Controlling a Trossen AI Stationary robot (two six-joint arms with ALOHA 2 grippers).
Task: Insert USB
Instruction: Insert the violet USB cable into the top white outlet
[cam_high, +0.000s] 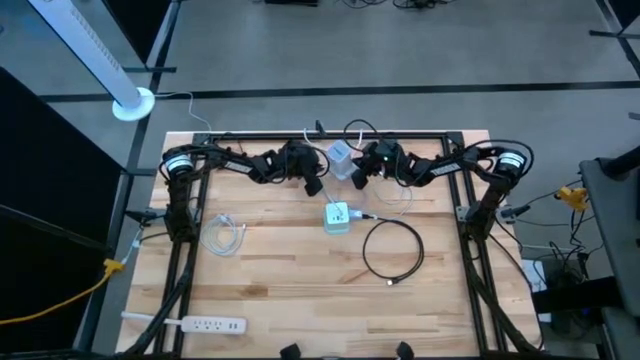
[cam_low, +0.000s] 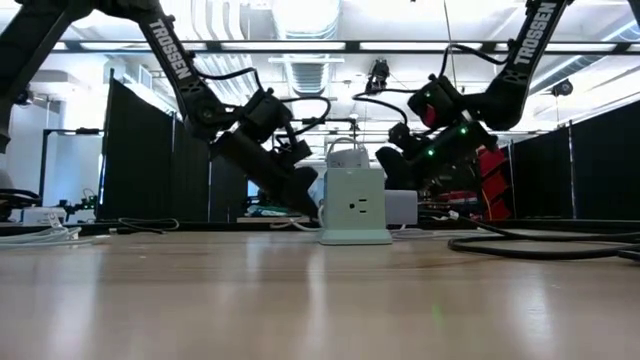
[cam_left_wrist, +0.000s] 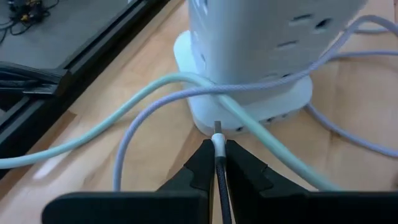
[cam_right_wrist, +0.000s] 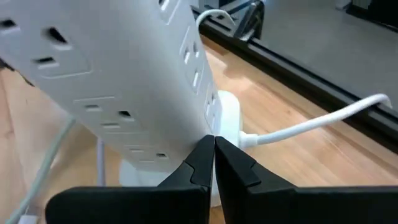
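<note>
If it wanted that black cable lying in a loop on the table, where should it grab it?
Probably just behind the small bright plug at the black cable's free end, coming straight down from above. The loop lies flat on the table, with bare wood around that end, so fingers could close across it there.

Wooden table (cam_high: 290, 290), slatted top, sound. White power strip (cam_high: 205, 323) lies flat at the near left corner, parallel to the near edge. Loosely coiled white cable (cam_high: 224, 236) rests on the left side, well apart from the strip. Off the table: yellow cable (cam_high: 60, 300) on the floor to the left; white round base (cam_high: 133, 104) with a slanting white pole at far left. Dark partition panels (cam_low: 150, 160) stand behind.
</note>
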